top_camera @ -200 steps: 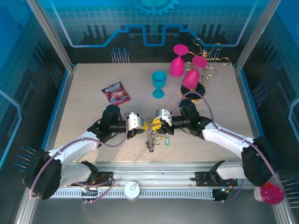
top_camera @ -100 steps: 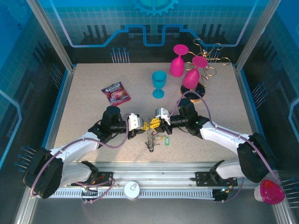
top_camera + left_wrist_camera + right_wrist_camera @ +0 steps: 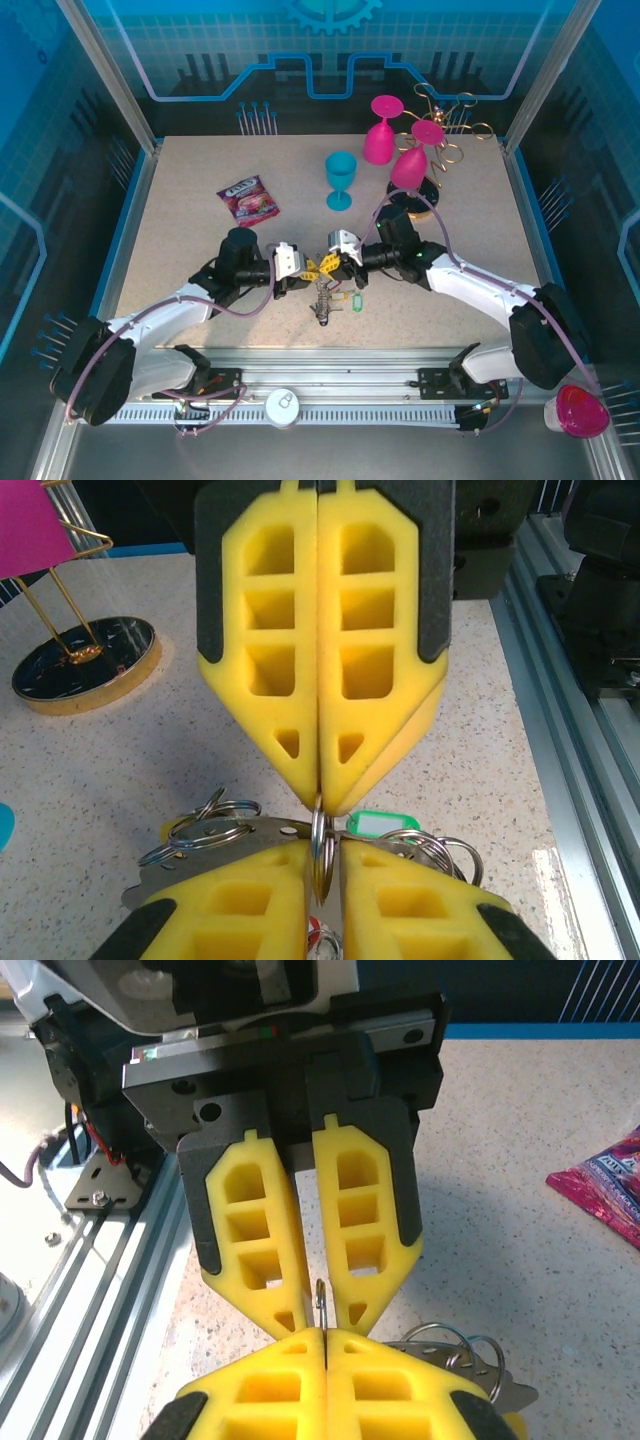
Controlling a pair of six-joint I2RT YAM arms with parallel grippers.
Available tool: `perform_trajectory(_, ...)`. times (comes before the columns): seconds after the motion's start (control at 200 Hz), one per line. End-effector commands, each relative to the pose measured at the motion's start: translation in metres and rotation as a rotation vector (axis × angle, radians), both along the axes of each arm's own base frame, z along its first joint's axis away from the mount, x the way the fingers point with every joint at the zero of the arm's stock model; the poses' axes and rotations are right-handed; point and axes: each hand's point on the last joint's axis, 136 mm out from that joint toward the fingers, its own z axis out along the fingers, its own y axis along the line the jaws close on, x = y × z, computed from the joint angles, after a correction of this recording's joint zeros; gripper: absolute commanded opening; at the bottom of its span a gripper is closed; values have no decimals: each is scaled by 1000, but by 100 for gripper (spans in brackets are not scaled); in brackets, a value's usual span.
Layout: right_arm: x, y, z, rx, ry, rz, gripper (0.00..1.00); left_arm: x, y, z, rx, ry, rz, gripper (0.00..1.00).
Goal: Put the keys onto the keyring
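**Surface** (image 3: 200,250): flat, speckled beige laminate. The key bunch hangs above it, so the hands bear the weight of the bunch.

**Right hand** (image 3: 320,806): jaws fully closed. The tips clamp the upper edge of the keyring (image 3: 321,858) and hold it upright on edge.

**Left hand** (image 3: 320,1322): meets the right hand tip to tip. Its jaws are parted by a narrow slot. The ring's edge stands in that slot with a gap on either side, so this hand appears to guide the ring and not to clamp it. The opposed layout probably steadies the ring so that a coil can be worked apart.

**Pads** (image 3: 270,660): yellow, foam-like, with rectangular cut-outs. They taper to a wedge. The soft material should seat thin wire without letting it slip.

**Keys** (image 3: 322,300): hanging bunched in the air directly under the meeting point of the hands, toward the near edge. The bunch includes a flat bright metal blade with punched holes and several split rings. Single keys are too small to tell apart.

**Keyring**: thin, bright, double-coiled wire, circular.

**Green tag** (image 3: 385,824): rectangular plastic with a white insert, just beside the ring.
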Motion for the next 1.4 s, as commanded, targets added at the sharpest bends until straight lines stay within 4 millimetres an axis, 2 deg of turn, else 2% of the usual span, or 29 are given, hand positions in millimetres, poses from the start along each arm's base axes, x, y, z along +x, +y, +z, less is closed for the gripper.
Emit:
perform_trajectory(0.0, -9, 2, 0, -99, -25, 55, 0, 3, -3, 7, 23, -11, -12, 14)
perform_trajectory(0.18, -11, 3, -6, -209, -49, 79, 0, 5, -4, 5, 45, 11, -15, 10)
perform_trajectory(0.255, -12, 3, -6, -230, -51, 89, 0, 4, -4, 4, 54, 20, -21, 5)
perform_trajectory(0.3, -13, 4, -4, -221, -49, 91, 0, 4, -4, 4, 57, 21, -23, 0)
perform_trajectory(0.425, -8, 2, 6, -143, -23, 52, 0, 3, -4, 4, 58, 12, -26, 0)
perform_trajectory(0.49, -5, -3, 10, -92, -12, 23, 17, 3, -4, 6, 55, 3, -26, 0)
perform_trajectory(0.535, -5, -6, 11, -64, -14, 13, 23, 2, -4, 6, 52, -4, -31, 0)
perform_trajectory(0.705, -4, -9, 9, -51, -30, 5, 29, 0, -5, 10, 35, -16, -41, 0)
perform_trajectory(0.896, -4, -3, 4, -55, -21, 20, 30, -2, -5, 11, 32, -23, -45, 0)
perform_trajectory(1.166, -5, 8, 1, -61, -20, 51, 25, -3, -6, 12, 26, -26, -54, 0)
perform_trajectory(1.396, -3, 14, 2, -49, -19, 65, 15, -5, -7, 12, 27, -21, -66, 0)
